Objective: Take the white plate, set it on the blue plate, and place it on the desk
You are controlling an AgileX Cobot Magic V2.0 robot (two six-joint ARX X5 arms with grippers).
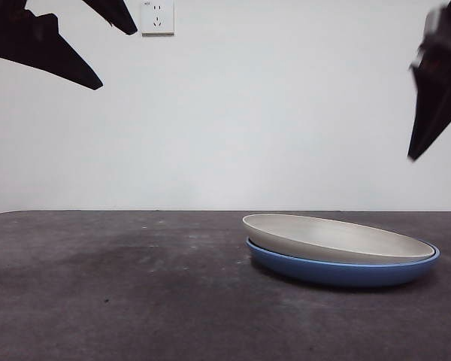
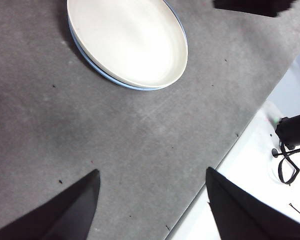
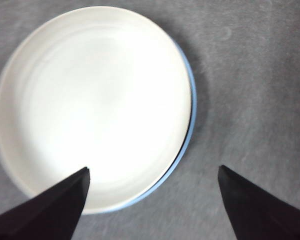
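The white plate [image 1: 338,237] [image 2: 130,40] [image 3: 90,105] rests inside the blue plate [image 1: 338,272] [image 2: 115,80] [image 3: 189,135], slightly tilted and off-centre, so a blue rim shows on one side. The stack sits on the desk [image 1: 135,301] [image 2: 140,140] [image 3: 250,75], right of centre in the front view. My right gripper [image 1: 421,135] [image 3: 153,168] hangs open high above the stack, holding nothing. My left gripper [image 1: 114,59] [image 2: 153,171] is open and empty, raised at the upper left, well away from the plates.
A wall socket [image 1: 157,16] is on the white wall behind. In the left wrist view the desk's edge runs diagonally, with a pale surface beyond it carrying a black device and cable [image 2: 292,135]. The right arm [image 2: 250,6] shows past the plates.
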